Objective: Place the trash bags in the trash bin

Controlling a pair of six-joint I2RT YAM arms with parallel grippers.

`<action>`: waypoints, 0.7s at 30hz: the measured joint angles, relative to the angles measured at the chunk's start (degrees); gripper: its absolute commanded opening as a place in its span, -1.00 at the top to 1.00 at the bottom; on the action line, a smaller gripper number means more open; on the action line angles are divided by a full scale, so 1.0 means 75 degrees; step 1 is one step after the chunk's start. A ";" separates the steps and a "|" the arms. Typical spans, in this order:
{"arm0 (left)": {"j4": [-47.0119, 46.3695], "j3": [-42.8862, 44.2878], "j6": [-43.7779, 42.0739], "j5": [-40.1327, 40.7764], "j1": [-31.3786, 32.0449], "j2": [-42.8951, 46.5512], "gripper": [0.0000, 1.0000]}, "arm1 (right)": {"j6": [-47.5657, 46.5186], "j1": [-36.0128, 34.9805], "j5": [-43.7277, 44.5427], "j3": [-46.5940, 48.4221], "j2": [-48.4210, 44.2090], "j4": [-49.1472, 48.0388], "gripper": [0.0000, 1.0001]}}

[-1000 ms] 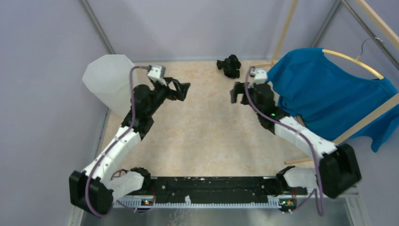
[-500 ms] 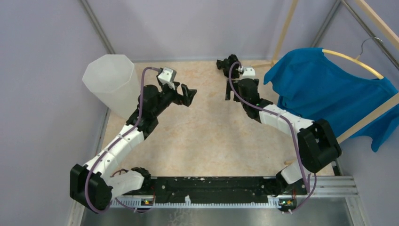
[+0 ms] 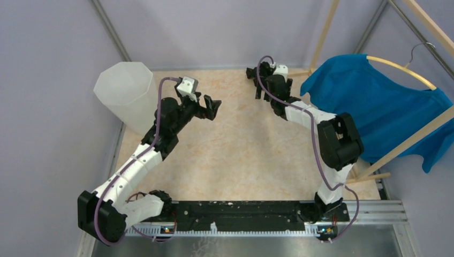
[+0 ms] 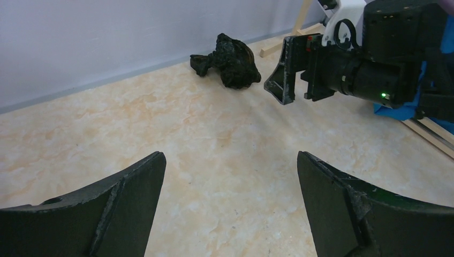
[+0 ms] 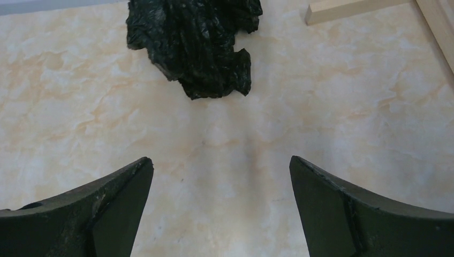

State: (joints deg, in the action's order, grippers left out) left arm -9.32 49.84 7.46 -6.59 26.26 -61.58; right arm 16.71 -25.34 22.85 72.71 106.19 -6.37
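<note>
Movement on both sides: left gripper [image 3: 211,107] has edged toward the middle, fingers spread, empty. Right arm has hiked its elbow high and stretched forward, so right gripper [image 5: 219,176] now hangs just short of the bag [image 5: 195,37] by the far wall, fingers wide apart. Pickup looks next. Bin [image 3: 131,107] stands far left, well apart from the bag.
</note>
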 measured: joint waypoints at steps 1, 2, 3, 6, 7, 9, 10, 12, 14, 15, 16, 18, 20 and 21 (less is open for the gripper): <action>0.0009 0.0000 -0.0012 0.0012 0.0017 0.0000 -0.97 | 0.0012 0.0067 -0.0003 0.0134 0.0169 -0.0041 -0.97; 0.0032 0.0000 -0.0020 0.0029 0.0032 0.0000 -0.97 | 0.0015 0.0134 -0.0038 0.0265 0.0335 -0.0108 -0.97; 0.0058 0.0000 -0.0026 0.0044 0.0058 0.0000 -0.97 | 0.0012 0.0216 -0.0105 0.0414 0.0527 -0.0189 -0.97; 0.0087 0.0000 -0.0052 0.0073 0.0128 0.0000 -0.97 | -0.0067 0.0370 -0.0344 0.0868 0.1052 -0.0350 -0.97; 0.0105 0.0000 -0.0055 0.0079 0.0160 0.0000 -0.97 | -0.0181 0.0417 -0.0466 0.1145 0.1329 -0.0420 -0.97; 0.0122 0.0000 -0.0058 0.0082 0.0198 0.0000 -0.97 | -0.0417 0.0460 -0.0627 0.1585 0.1766 -0.0592 -0.97; 0.0125 0.0000 -0.0058 0.0082 0.0219 0.0000 -0.97 | -0.0560 0.0475 -0.0685 0.1821 0.1993 -0.0673 -0.97; 0.0128 0.0003 -0.0058 0.0085 0.0259 0.0000 -0.97 | -0.0842 0.0493 -0.0828 0.2311 0.2468 -0.0787 -0.84; 0.0134 0.0003 -0.0073 0.0093 0.0303 0.0000 -0.97 | -0.1064 0.0507 -0.0883 0.2862 0.2938 -0.0769 -0.59; 0.0137 0.0003 -0.0082 0.0108 0.0323 0.0000 -0.97 | -0.1145 0.0516 -0.0915 0.3162 0.3171 -0.0705 -0.44; 0.0149 0.0003 -0.0093 0.0128 0.0358 0.0000 -0.97 | -0.1221 0.0516 -0.0953 0.3474 0.3389 -0.0589 -0.25; 0.0175 0.0003 -0.0122 0.0175 0.0411 0.0000 -0.97 | -0.1355 0.0519 -0.1090 0.3949 0.3730 -0.0361 0.13; 0.0219 0.0003 -0.0169 0.0216 0.0472 0.0000 -0.97 | -0.1440 0.0525 -0.1309 0.4057 0.3803 -0.0181 0.46; 0.0236 0.0003 -0.0192 0.0233 0.0493 0.0000 -0.97 | -0.1425 0.0525 -0.1437 0.4057 0.3803 -0.0079 0.59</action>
State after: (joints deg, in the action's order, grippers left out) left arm -7.55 49.87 6.02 -4.84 29.95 -61.58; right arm 6.02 -21.41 12.08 103.13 134.72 -6.96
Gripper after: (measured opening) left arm 0.986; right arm 0.378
